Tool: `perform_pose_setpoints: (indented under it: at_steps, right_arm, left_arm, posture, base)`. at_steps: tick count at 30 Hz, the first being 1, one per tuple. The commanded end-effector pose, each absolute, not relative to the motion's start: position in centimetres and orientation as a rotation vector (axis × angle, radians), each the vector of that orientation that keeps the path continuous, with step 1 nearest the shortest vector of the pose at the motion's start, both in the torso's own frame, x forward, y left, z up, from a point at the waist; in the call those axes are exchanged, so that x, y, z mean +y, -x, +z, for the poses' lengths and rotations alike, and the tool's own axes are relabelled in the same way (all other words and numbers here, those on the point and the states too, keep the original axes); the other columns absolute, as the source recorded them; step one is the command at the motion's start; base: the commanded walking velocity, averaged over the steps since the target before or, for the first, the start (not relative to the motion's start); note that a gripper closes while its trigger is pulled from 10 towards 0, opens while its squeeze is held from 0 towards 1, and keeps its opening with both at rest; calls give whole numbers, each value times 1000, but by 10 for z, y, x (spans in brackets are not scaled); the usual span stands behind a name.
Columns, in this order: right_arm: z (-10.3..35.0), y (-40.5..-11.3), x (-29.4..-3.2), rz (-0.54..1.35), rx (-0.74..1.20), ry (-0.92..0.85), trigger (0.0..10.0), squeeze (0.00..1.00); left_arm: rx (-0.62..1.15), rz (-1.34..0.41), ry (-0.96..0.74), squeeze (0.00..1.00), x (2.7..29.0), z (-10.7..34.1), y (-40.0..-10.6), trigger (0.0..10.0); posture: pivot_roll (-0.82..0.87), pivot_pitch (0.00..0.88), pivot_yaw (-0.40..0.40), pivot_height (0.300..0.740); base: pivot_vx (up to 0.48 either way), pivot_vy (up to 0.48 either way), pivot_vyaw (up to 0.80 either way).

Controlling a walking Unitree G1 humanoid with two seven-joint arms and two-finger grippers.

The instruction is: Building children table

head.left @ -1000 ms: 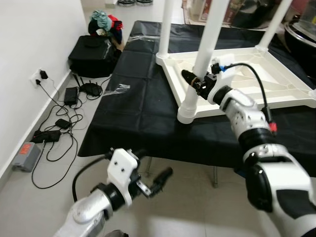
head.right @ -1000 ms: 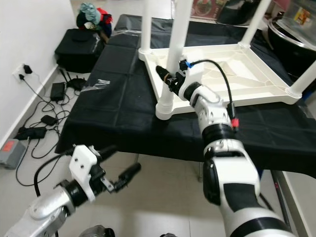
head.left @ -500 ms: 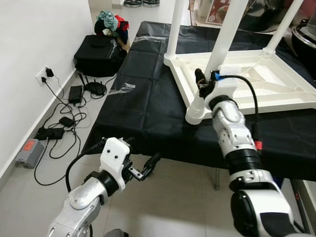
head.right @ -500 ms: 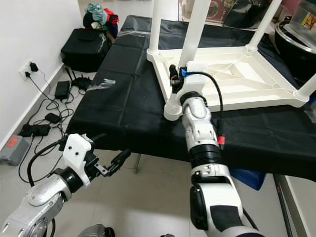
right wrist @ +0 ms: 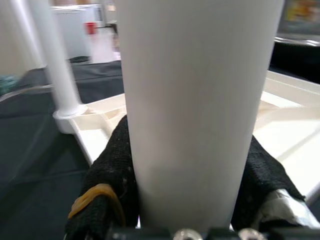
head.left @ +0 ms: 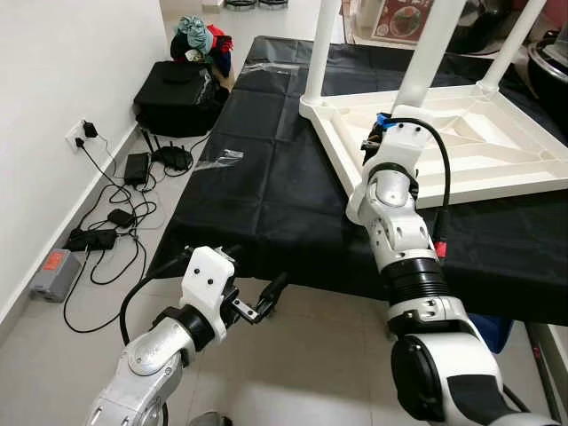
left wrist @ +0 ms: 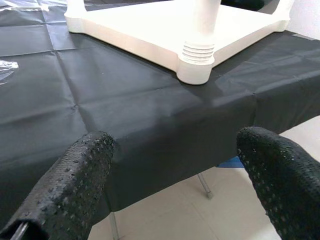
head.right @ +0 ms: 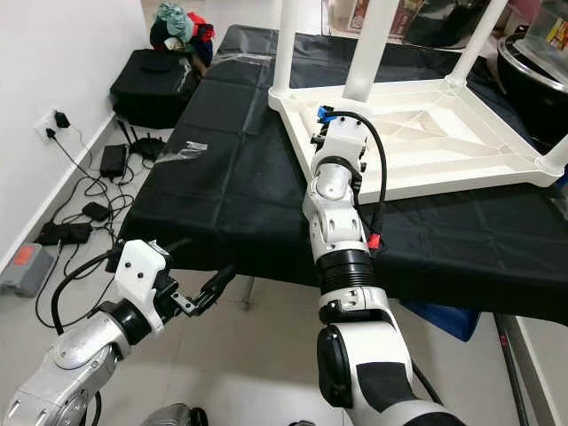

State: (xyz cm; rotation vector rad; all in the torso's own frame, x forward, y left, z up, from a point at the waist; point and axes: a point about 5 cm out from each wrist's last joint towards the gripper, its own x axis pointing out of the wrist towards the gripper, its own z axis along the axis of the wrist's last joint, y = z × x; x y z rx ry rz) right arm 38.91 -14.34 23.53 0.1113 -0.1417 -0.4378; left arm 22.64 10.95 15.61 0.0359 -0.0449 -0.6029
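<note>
A white children's table (head.left: pixel 506 146) lies upside down on a black cloth (head.left: pixel 266 177), its legs pointing up. My right arm reaches to the near corner leg (head.left: pixel 424 53), and the white wrist housing (head.left: pixel 401 138) hides the fingers there. In the right wrist view my right gripper (right wrist: pixel 187 150) is shut on that white leg (right wrist: pixel 195 75), one black finger (right wrist: pixel 112 165) on each side. My left gripper (head.left: pixel 253 275) hangs open in front of the cloth's front edge, over the floor. In the left wrist view its fingers (left wrist: pixel 75 185) frame the leg's threaded base (left wrist: pixel 197 52).
Two more legs (head.left: pixel 321 44) (head.left: pixel 515 44) stand at the far corners. On the floor to the left are a black bag (head.left: pixel 173 93), a pile of clothes (head.left: pixel 200 40) and cables with chargers (head.left: pixel 106 222) by the white wall. A clear wrapper (head.left: pixel 217 160) lies on the cloth.
The camera has shifted. My right wrist has swung round the corner leg, so its white housing now faces me and the forearm stands steeper. The left gripper has hardly moved over the last half second.
</note>
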Motion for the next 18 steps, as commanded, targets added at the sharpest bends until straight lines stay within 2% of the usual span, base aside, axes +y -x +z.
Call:
perform_pose_setpoints:
  at_steps: [1,4,5,6,7,8,12,13,15,16,18]
  right_arm:
    - [226,-386,-151,-528,-95,-162,0,0]
    - [227,-386,-147,-532,-98,-173,0,0]
    - [228,-385,-136,-500,-83,-176,0,0]
    - [228,-386,-131,-479,-79,-176,9137,0]
    - [229,-386,-128,-466,-76,-177,9137,0]
    - [229,-386,-126,-451,-76,-173,10000,0]
    - [233,-386,-124,-424,-100,-149,10000,0]
    - [233,-386,-123,-425,-104,-145,10000,698]
    - [233,-385,-123,-427,-106,-142,10000,698]
    - [234,-385,-123,-417,-109,-142,10000,1000]
    - [234,-385,-123,-406,-113,-140,10000,1000]
  left_arm:
    - [-37,-604,-38,0,108,152,-225,10000]
    - [-37,-604,-37,0,108,152,-225,10000]
    - [-36,-603,-37,0,108,152,-224,10000]
    - [-37,-603,-37,0,108,152,-224,10000]
    - [-37,-604,-38,0,108,152,-224,10000]
    - [-36,-604,-38,0,108,151,-225,10000]
    - [-35,-607,-37,0,108,151,-225,10000]
    - [-35,-608,-36,0,108,151,-225,10000]
    - [-34,-608,-35,0,107,150,-225,10000]
    - [-34,-609,-34,0,107,150,-225,10000]
    - [-34,-610,-33,0,106,150,-225,10000]
  posture:
    - [168,117,-66,740]
    - [169,116,-66,740]
    - [167,115,-68,740]
    - [167,115,-68,740]
    - [167,115,-68,740]
    - [165,108,-67,740]
    - [163,107,-67,740]
    - [160,103,-67,740]
    - [160,103,-67,740]
    - [161,101,-70,740]
    - [161,101,-70,740]
  base:
    - [0,0,0]
    - [0,0,0]
    - [0,0,0]
    - [0,0,0]
    - [0,0,0]
    - [0,0,0]
    - [0,0,0]
    - [0,0,0]
    - [0,0,0]
    - [0,0,0]
    - [0,0,0]
